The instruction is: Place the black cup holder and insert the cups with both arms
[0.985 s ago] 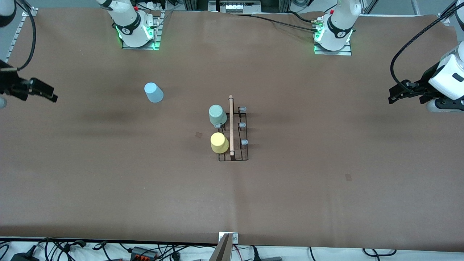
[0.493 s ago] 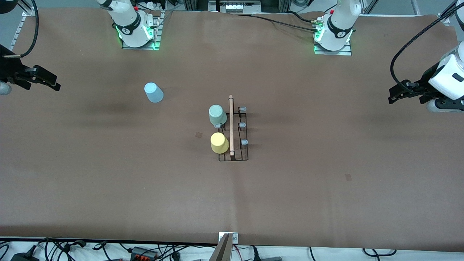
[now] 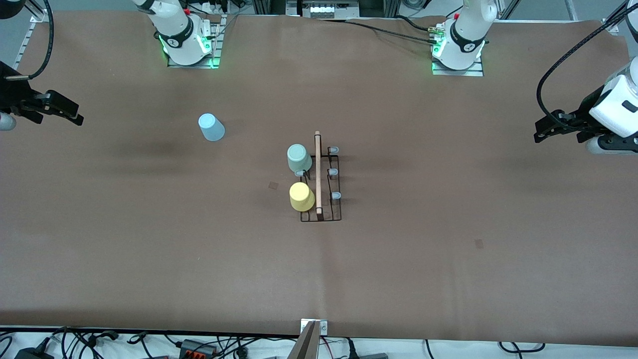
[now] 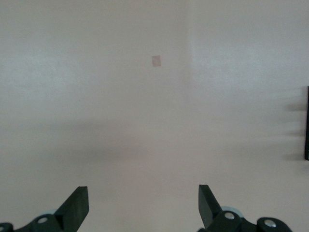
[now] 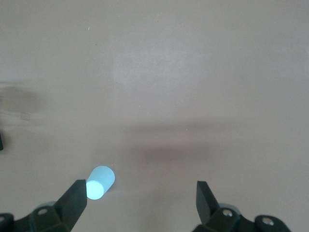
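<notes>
A thin black wire cup holder (image 3: pixel 321 187) sits mid-table (image 3: pixel 448 249), with mint green cup (image 3: pixel 299 158) and yellow cup (image 3: pixel 301 196) on it. A light blue cup (image 3: pixel 211 127) stands apart toward the right arm's end. Left pincer (image 3: pixel 541 133) and right pincer (image 3: pixel 75 115) hover released over opposite table ends.

Place: a robotics lab, set up for recording.
Desk: (image 3: pixel 448 279) one wide desk under a plain brown sheet, bare but for a few small test items well apart from both sets of jaws.
Arms: two white arms on metal base plates, right base (image 3: pixel 189 47) and left base (image 3: pixel 458 55), bolted along one edge, green lights glowing at each.
Cabling: black cables (image 3: pixel 384 30) run to the bases; loose wires and plugs (image 3: pixel 194 346) lie along the edge nearest the front camera.
Frame: aluminium rails (image 3: pixel 319 7) and rig parts stand just past the desk by the bases.
Cameras: each wrist looks down past its own jaws at the sheet.
</notes>
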Available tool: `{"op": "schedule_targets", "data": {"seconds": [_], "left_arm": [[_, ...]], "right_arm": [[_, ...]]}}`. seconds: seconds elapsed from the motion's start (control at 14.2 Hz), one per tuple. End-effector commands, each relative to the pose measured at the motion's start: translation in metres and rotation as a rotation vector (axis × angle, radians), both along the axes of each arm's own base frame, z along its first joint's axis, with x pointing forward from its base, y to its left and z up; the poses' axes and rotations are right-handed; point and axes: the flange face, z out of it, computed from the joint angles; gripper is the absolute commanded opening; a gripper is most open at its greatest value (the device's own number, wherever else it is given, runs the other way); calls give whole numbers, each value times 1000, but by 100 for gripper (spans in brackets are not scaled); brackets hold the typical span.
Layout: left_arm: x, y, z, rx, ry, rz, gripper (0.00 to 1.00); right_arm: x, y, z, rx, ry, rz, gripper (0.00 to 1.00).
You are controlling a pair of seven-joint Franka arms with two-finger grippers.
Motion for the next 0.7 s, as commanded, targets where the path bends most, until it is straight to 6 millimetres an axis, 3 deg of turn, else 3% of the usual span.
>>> {"op": "schedule_targets", "data": {"seconds": [0.0,0.63], "left_arm": [[3,0,5,-7,0,-20,100],[2,-1,6,-7,-2,-22,100]], "right_arm": [[-2,2,5,-15,-17,15,100],[-1,10,7,-19,-16,28,100]]}}
